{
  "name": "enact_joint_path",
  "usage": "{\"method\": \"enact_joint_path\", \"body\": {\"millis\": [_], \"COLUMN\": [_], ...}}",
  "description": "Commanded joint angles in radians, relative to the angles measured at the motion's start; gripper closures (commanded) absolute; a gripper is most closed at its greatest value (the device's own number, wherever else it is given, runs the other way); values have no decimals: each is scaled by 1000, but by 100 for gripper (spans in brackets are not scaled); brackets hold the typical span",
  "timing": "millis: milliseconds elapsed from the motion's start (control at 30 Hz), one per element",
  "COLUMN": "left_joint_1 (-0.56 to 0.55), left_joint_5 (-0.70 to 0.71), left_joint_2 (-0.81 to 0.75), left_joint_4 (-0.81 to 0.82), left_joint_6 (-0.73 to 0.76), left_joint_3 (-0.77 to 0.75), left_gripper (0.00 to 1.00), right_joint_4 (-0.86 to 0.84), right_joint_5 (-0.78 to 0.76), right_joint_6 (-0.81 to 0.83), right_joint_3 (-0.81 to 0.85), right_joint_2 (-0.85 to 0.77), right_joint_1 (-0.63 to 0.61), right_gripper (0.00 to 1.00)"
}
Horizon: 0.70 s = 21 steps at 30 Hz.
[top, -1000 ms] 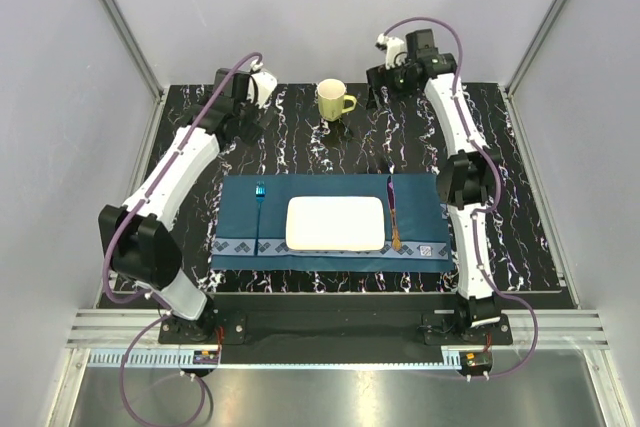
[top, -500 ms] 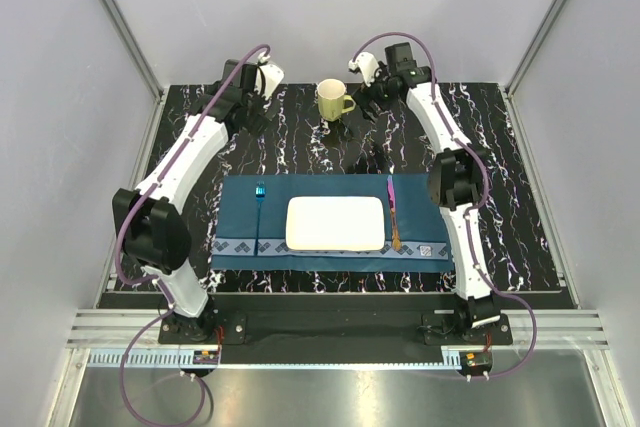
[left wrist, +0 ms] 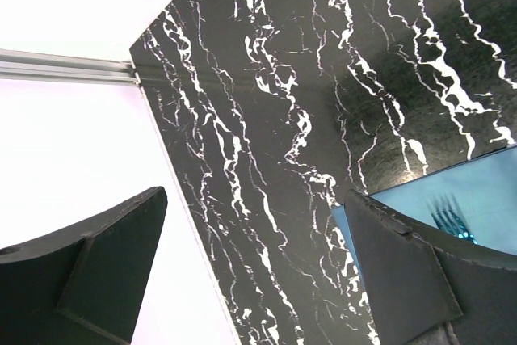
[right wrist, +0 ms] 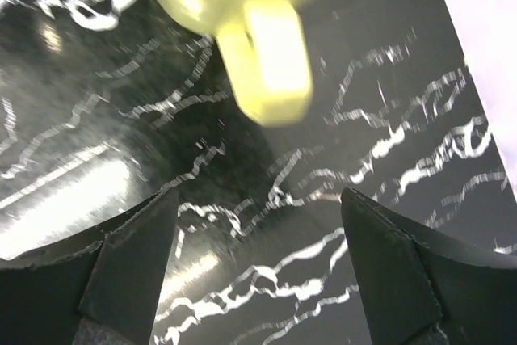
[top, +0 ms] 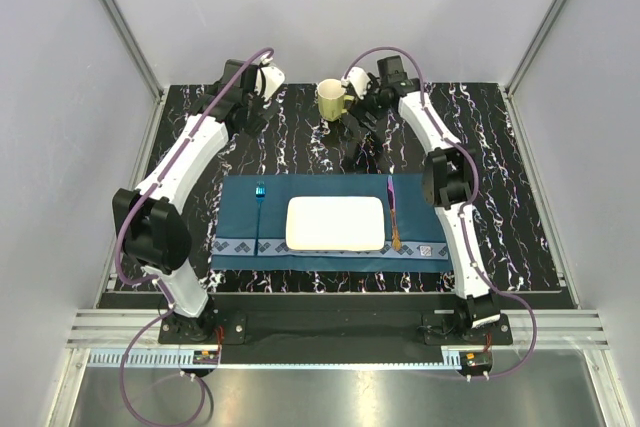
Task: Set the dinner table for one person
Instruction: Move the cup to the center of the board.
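Swinging left along far side of surface point(top: 530, 197), right claw point(right wrist: 258, 199) now faces mug point(top: 331, 99) handle, jaws spread, empty. Left claw point(left wrist: 257, 199) wide open, idle. Placemat point(top: 420, 222), plate point(top: 335, 223) laid; mug grasp likely next.

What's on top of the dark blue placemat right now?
A white rectangular plate at centre, a blue fork left of it, a purple-bladed knife right of it. Whatever lies beneath the plate is hidden.
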State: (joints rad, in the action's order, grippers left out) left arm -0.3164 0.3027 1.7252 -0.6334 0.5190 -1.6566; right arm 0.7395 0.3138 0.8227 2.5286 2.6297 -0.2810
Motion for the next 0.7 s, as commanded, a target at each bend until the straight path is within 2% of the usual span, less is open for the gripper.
{"method": "enact_joint_path", "body": {"millis": [0, 200, 367, 667], "left_joint_1": [-4, -6, -10, -24], "left_joint_5": [39, 47, 52, 61], "left_joint_2": [-36, -15, -4, 11], "left_joint_4": [41, 37, 34, 31], "left_joint_6": [33, 45, 44, 61], "left_joint_3": [-20, -51, -65, -88], "left_gripper": [1, 1, 1, 1], "right_joint_4": [-46, -57, -86, -138], "right_joint_5": [64, 137, 133, 111], "right_joint_6": [32, -8, -23, -46], "right_joint_3": [-2, 1, 10, 13], "right_joint_2": [-54, -69, -60, -48], "right_joint_1": [-37, -58, -61, -61], "right_gripper": [12, 15, 19, 20]}}
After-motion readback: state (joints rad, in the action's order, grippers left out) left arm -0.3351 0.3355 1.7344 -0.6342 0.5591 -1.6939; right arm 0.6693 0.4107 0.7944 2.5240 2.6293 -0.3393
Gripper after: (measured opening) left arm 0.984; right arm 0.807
